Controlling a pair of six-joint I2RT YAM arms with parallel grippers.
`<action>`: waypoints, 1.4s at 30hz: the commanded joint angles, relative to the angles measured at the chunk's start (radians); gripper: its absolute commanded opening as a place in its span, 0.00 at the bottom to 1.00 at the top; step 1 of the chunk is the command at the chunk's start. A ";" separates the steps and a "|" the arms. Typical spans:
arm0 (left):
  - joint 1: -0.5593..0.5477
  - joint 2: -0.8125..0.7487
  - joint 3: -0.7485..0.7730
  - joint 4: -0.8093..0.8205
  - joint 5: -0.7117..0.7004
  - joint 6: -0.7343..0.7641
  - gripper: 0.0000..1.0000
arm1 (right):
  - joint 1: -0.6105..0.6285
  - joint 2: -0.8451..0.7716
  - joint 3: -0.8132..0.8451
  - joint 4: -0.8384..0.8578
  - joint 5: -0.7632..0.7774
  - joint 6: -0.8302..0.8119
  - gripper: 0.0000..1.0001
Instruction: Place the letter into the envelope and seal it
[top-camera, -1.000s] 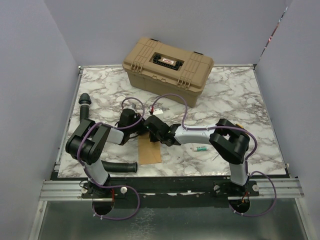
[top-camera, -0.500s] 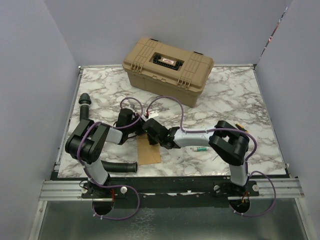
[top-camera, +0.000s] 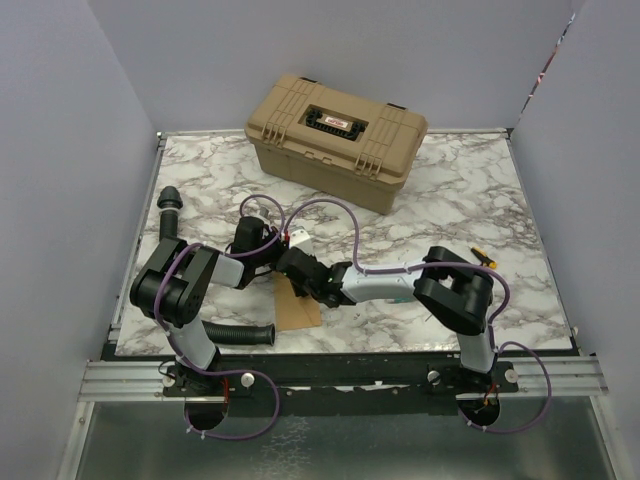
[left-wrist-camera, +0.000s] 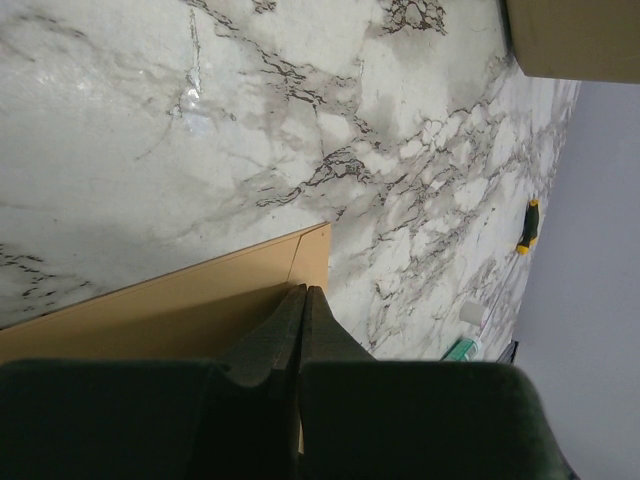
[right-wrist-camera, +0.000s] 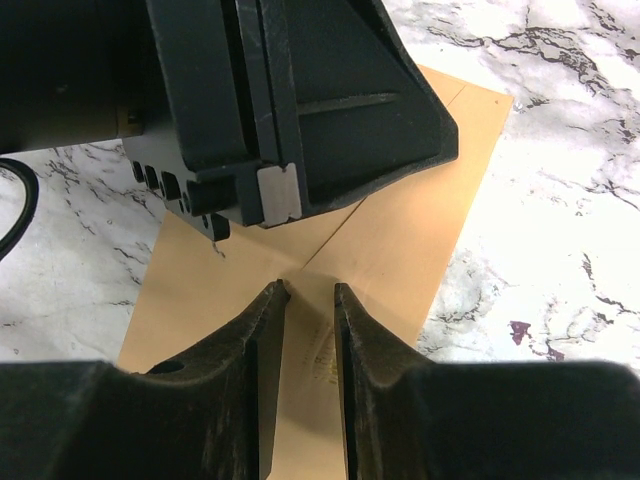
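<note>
The kraft-brown envelope (top-camera: 299, 311) lies flat near the table's front edge, its seams meeting in a point. It also shows in the left wrist view (left-wrist-camera: 180, 310) and the right wrist view (right-wrist-camera: 420, 210). My left gripper (top-camera: 273, 266) is shut, its tips (left-wrist-camera: 303, 291) down at the envelope's far end, and nothing shows between the fingers. My right gripper (right-wrist-camera: 308, 290) is open by a narrow gap, low over the envelope's middle where the seams meet, with faint print between its fingers. It faces the left gripper's body (right-wrist-camera: 300, 110) closely. The letter is not in view.
A tan case (top-camera: 338, 138) stands at the back. A green and white tube (left-wrist-camera: 465, 335) and a small yellow object (top-camera: 483, 255) lie to the right. A black ribbed hose (top-camera: 240, 333) lies at the front left, close to the envelope.
My right gripper has moved slightly left and nearer, over the envelope. My left gripper has barely moved.
</note>
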 joint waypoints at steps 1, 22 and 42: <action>0.023 0.039 -0.025 -0.129 -0.087 0.058 0.00 | 0.055 0.108 -0.060 -0.209 -0.103 0.021 0.31; 0.029 0.050 -0.013 -0.150 -0.088 0.071 0.00 | 0.086 0.042 -0.154 -0.234 -0.100 0.090 0.29; 0.030 0.032 0.022 -0.196 -0.095 0.087 0.00 | 0.159 -0.075 -0.225 -0.451 -0.097 0.216 0.23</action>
